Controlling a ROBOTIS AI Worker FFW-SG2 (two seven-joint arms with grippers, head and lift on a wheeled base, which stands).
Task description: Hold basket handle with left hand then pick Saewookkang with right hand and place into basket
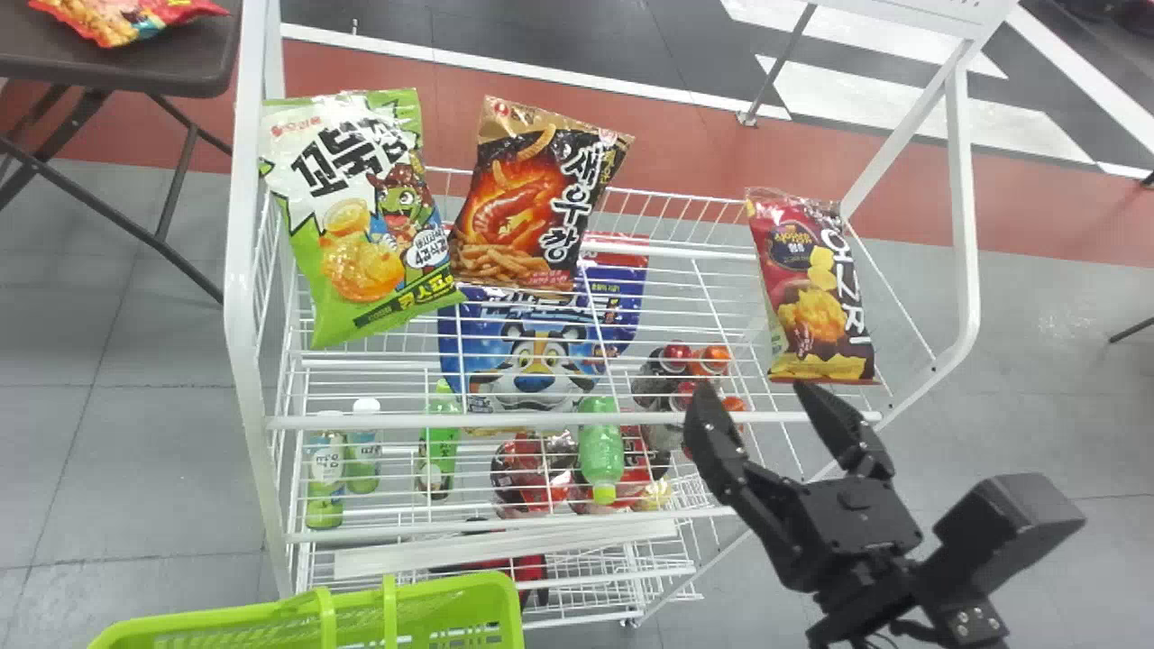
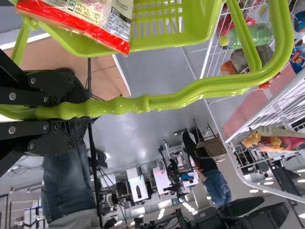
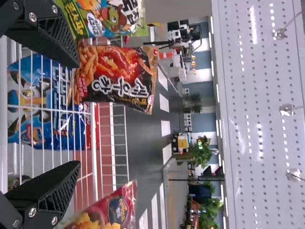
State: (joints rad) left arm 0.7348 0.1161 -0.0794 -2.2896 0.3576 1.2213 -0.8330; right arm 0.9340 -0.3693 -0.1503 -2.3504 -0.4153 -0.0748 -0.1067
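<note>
The Saewookkang [image 1: 532,198], a black and orange bag, stands on the rack's top shelf beside a green-white bag. My right gripper [image 1: 753,406] is below and to the right of it, open and empty, near the shelf's front edge. In the right wrist view the Saewookkang [image 3: 116,76] lies beyond the parted fingers of the right gripper [image 3: 76,114]. The green basket [image 1: 424,617] is at the bottom left of the head view. In the left wrist view my left gripper [image 2: 78,112] is shut around the basket handle [image 2: 181,99]; a red-edged bag [image 2: 81,21] is in the basket.
The white wire rack [image 1: 577,419] spans the middle. Its top shelf holds the green-white bag [image 1: 361,216] at the left and a red bag [image 1: 811,297] at the right. Bottles and a blue bag [image 1: 541,351] are lower down. A dark table [image 1: 180,68] stands at the far left.
</note>
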